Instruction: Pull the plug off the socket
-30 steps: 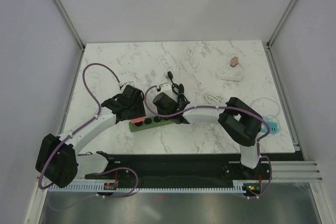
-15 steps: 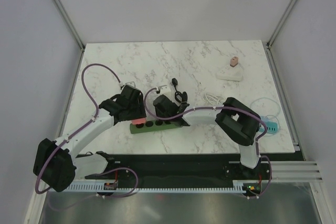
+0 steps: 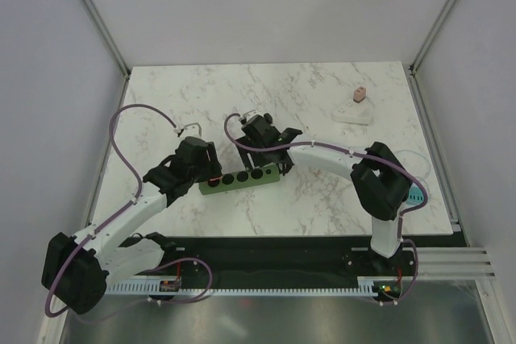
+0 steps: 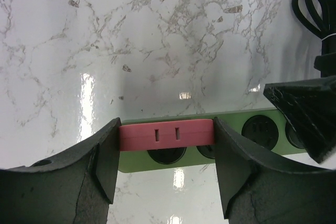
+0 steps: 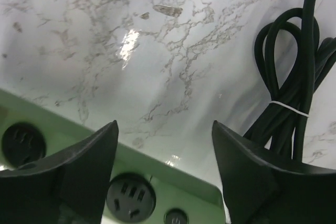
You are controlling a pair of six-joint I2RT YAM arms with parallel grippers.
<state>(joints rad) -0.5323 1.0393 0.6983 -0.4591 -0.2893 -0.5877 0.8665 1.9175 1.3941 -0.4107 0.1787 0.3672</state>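
I saw from the wrist and top cameras that the jaws of the left gripper (image 4: 167, 156) clamped a pink block over the end (image 4: 167, 134) of the power strip (image 4: 252, 129), while those of the right gripper (image 5: 164, 150) stood wide and empty beside the plug's coiled cord (image 5: 294, 77) on the bench (image 5: 105, 24).

A lab test booth: white walls (image 3: 266, 6), aluminium posts (image 3: 93, 15), marble table (image 3: 201, 94).

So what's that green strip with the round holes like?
The power strip is a flat, pale green plastic bar lying on the marble table, with a row of round black sockets, those in view empty. The left gripper clamps a separate pink block over the strip's end. A coiled black cable lies beyond.
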